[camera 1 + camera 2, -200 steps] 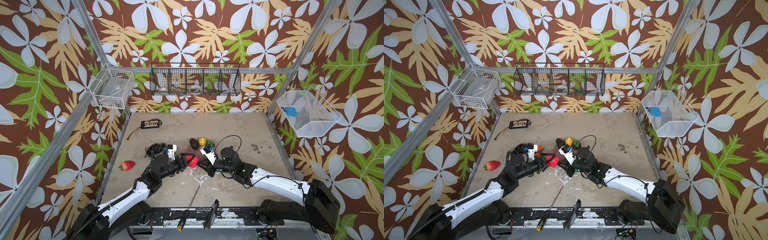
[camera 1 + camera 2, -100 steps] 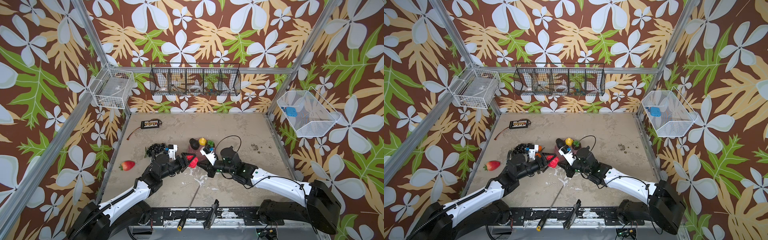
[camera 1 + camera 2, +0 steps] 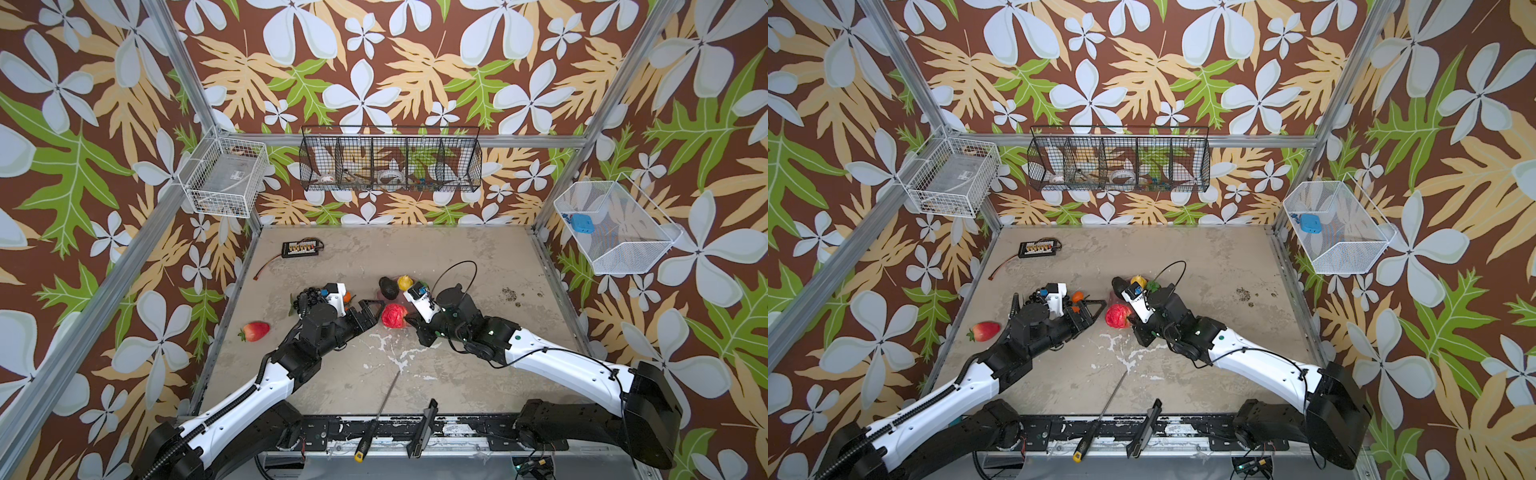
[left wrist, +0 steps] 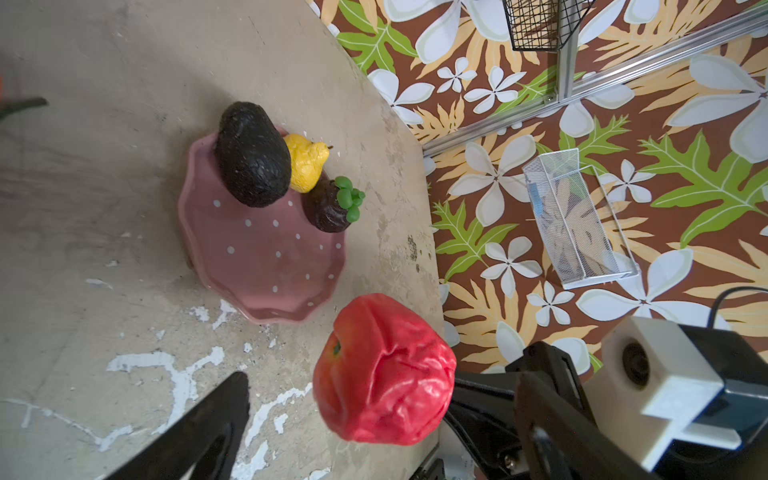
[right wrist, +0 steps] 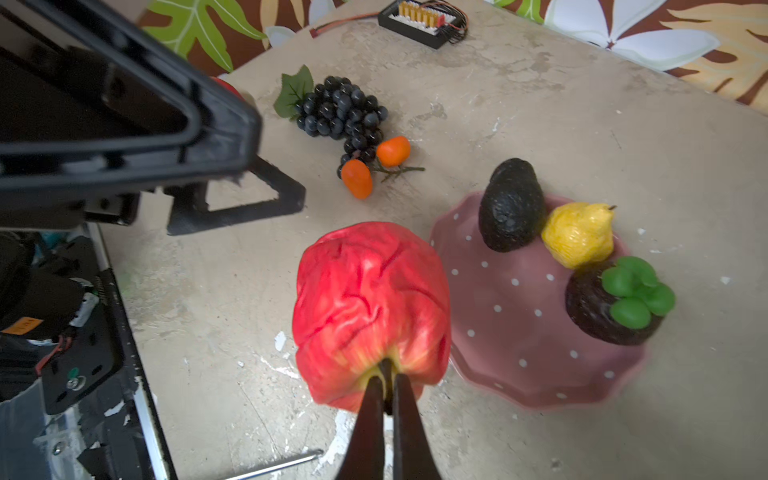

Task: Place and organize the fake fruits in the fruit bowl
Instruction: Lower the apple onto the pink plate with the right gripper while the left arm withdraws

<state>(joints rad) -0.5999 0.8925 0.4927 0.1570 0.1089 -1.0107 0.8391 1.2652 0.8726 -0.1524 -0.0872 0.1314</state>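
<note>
Right gripper (image 5: 387, 372) is pinched all but closed on the stem of the red apple (image 5: 370, 307), nothing else in its grasp, and the crumpled fruit juts out from the fingertips, apparently lifted clear of the table (image 3: 415, 257). In a top view the apple sits at about 7 o'clock from the fruit bowl (image 4: 266, 257), just beside the scalloped rim and not over it yet. Left gripper (image 3: 369, 316) stands spread wide and empty at the apple's 9 o'clock, close but not touching. So the step in hand looks like the apple's delivery, with the right arm carrying. Inside the bowl, the avocado (image 4: 253, 156) lies near 11 o'clock, the lemon (image 4: 306, 164) around 12 and a dark fruit with a green cap (image 4: 330, 208) near 2, all crowded on the far rim; the near half is bare pink. The next move calls for a short carry toward 1 o'clock, over the rim and down into that bare patch, then a gentle parting of the fingers, because a stem grip lets the fruit swing and roll. Waiting on the table: the grape bunch (image 5: 338, 112) with two oranges (image 5: 393, 151) touching it at the bowl's 9 o'clock, and the strawberry (image 3: 254, 331) well apart near the table's 8 o'clock edge.
</note>
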